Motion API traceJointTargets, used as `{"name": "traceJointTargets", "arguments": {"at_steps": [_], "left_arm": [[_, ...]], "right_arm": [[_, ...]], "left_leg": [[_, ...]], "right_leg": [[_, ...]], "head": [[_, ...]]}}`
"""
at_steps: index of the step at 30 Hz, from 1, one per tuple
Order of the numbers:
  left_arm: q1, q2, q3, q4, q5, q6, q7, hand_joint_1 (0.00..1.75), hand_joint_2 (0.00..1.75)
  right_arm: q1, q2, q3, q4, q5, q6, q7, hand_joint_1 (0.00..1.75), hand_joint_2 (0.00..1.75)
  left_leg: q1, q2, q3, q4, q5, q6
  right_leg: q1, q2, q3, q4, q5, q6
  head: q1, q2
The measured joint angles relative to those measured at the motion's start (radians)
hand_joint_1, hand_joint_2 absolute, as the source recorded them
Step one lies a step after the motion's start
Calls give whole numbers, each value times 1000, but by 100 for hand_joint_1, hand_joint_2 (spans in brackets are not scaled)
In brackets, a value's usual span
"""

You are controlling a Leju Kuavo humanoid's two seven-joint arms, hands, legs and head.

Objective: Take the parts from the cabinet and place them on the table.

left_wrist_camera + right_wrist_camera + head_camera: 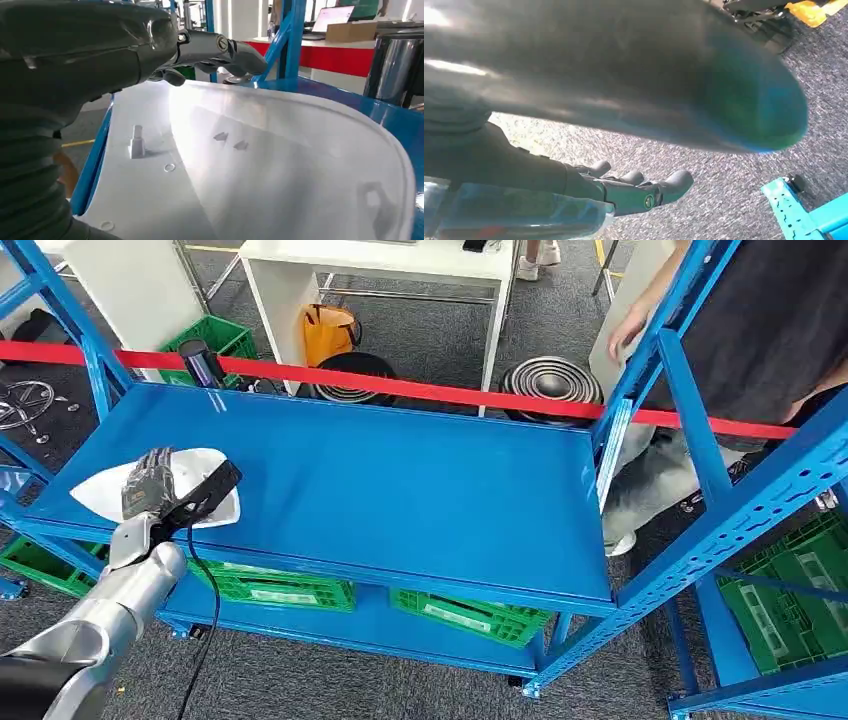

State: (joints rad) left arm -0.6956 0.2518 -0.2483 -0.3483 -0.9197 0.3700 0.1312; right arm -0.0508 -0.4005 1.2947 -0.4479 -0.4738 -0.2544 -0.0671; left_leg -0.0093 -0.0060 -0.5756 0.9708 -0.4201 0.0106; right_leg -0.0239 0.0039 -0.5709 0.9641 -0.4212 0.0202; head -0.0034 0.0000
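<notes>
A white moulded plastic part [205,475] lies at the left end of the blue cabinet shelf [400,490]. In the left wrist view the white part [260,170] shows a small post and two raised arrows on its inner face. My left hand [148,485] is stretched out over it, its fingers [225,50] apart and reaching just above the part's far rim, holding nothing. My right hand [634,187] hangs low over grey carpet with its fingers extended and nothing in them.
A red tape [450,393] runs behind the shelf. A person [740,330] stands beside the rack's blue right upright [690,420]. Green crates [470,615] sit on the lower shelf. A dark cylinder [200,362] stands at the back left corner.
</notes>
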Motion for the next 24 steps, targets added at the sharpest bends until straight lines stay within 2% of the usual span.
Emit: {"name": "traceJointTargets", "arguments": {"at_steps": [1, 4, 13, 24], "left_arm": [[0, 0, 0, 0, 0, 0, 0, 0, 175], [0, 0, 0, 0, 0, -10, -4, 0, 175], [-15, -14, -16, 0, -6, -128, -38, 0, 175], [-15, -18, -24, 0, 10, -128, -71, 0, 175]], "right_arm": [[0, 0, 0, 0, 0, 0, 0, 0, 0], [0, 1, 0, 1, 0, 0, 0, 0, 0], [-2, 4, 0, 8, 1, 10, -6, 0, 0], [3, 2, 0, 8, 1, 10, -9, 0, 0]], "left_leg": [[0, 0, 0, 0, 0, 0], [0, 0, 0, 0, 0, 1], [4, 0, 1, 0, 1, 1], [6, 0, 1, 0, 1, 0]], "right_leg": [[-1, 0, 0, 0, 0, 4], [0, 0, 0, 0, 0, 5], [4, 0, -1, 1, 0, 5], [6, 0, 0, 1, 0, 5]], "head": [[0, 0], [0, 0], [0, 0], [0, 0]]}}
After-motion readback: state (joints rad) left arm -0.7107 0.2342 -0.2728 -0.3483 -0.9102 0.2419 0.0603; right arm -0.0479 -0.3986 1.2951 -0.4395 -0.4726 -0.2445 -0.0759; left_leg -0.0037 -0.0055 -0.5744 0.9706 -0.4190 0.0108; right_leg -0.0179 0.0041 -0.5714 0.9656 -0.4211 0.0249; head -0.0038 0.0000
